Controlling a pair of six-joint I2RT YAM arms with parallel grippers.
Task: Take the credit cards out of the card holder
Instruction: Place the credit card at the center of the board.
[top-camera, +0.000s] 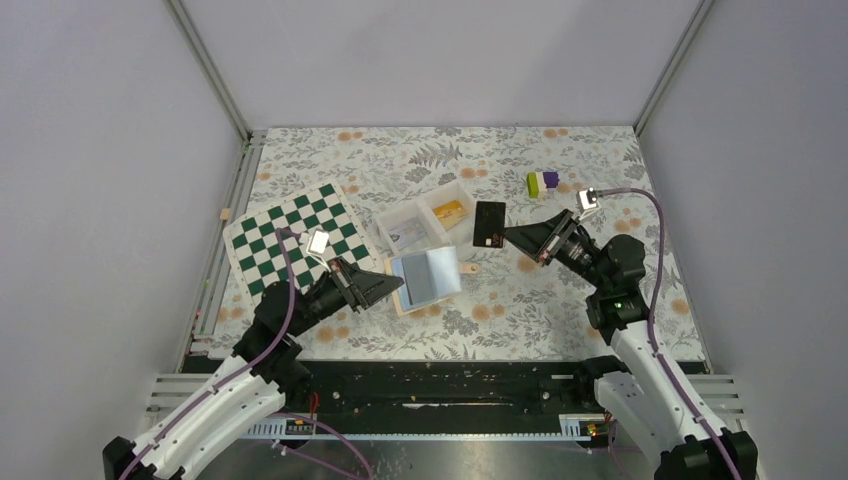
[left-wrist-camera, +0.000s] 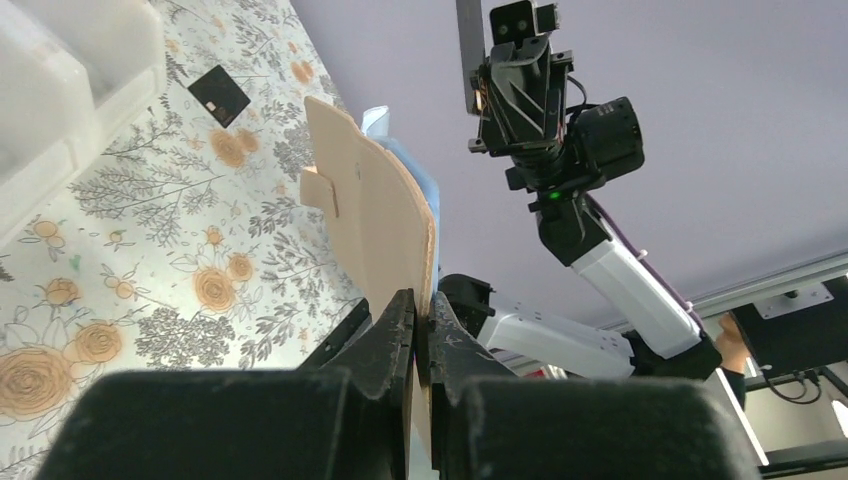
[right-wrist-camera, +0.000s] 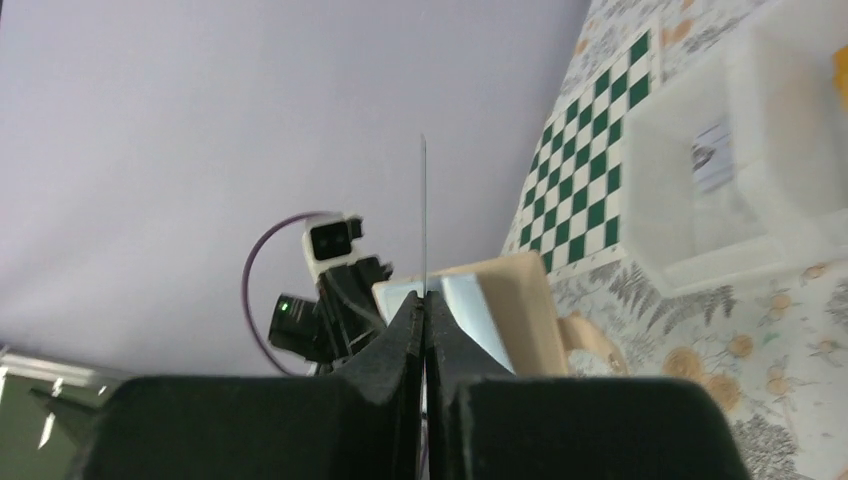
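The card holder (top-camera: 425, 278) is open, its pale blue panels facing up, its border tan. My left gripper (top-camera: 398, 287) is shut on its left edge. In the left wrist view the jaws (left-wrist-camera: 422, 310) clamp the holder's tan back (left-wrist-camera: 375, 215), which is tilted up off the table. My right gripper (top-camera: 506, 236) is shut on a thin credit card, which shows as a dark rectangle (top-camera: 489, 223) from above. It shows as an edge-on line (right-wrist-camera: 424, 200) in the right wrist view, held flat above the table. Another pale credit card (top-camera: 408, 235) lies in the white tray.
A white two-compartment tray (top-camera: 437, 196) stands behind the holder, with a yellow item (top-camera: 450, 211) in its right half. A green-and-white chequered board (top-camera: 295, 240) lies at the left. A green, white and purple block (top-camera: 543, 183) sits far right. A small black square (left-wrist-camera: 220, 95) lies on the cloth.
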